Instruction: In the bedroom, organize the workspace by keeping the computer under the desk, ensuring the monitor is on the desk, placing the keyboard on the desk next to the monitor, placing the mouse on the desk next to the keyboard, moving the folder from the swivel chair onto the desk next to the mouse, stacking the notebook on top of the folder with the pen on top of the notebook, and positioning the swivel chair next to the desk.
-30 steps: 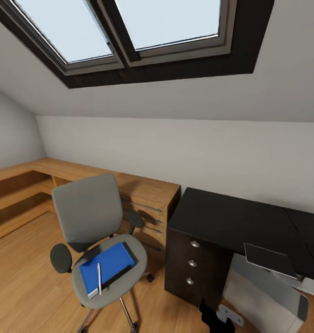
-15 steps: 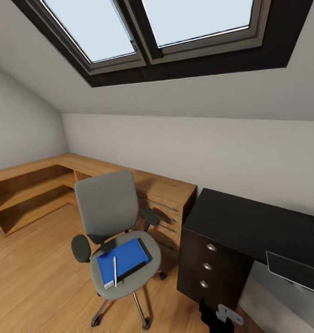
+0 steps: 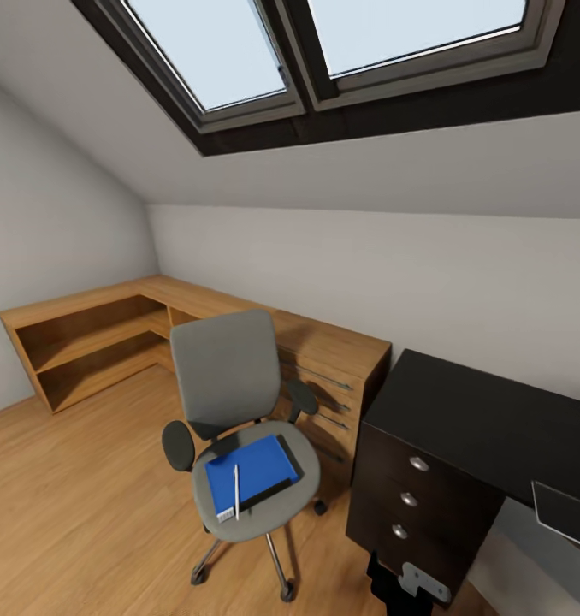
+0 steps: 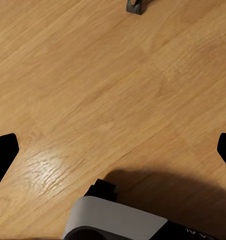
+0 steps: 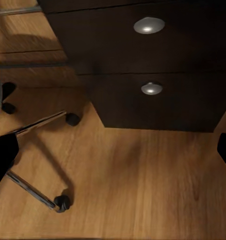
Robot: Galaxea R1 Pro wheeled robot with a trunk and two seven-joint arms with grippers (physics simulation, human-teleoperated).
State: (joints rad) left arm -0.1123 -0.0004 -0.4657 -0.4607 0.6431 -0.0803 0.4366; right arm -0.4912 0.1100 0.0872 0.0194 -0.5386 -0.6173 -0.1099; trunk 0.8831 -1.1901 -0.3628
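Blue flat folder (image 3: 249, 470) with slim white pen (image 3: 236, 492) on grey padded chair (image 3: 239, 428), beside black drawered desk (image 3: 461, 436); well apart from both grippers, fingers spread wide over glossy wood floor (image 4: 93, 90)

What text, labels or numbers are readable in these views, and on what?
None readable.
Notebook on the chair: a small pale patch at its near corner may be a label; too small to read.
Desk drawers, wooden shelving, window: no markings visible.
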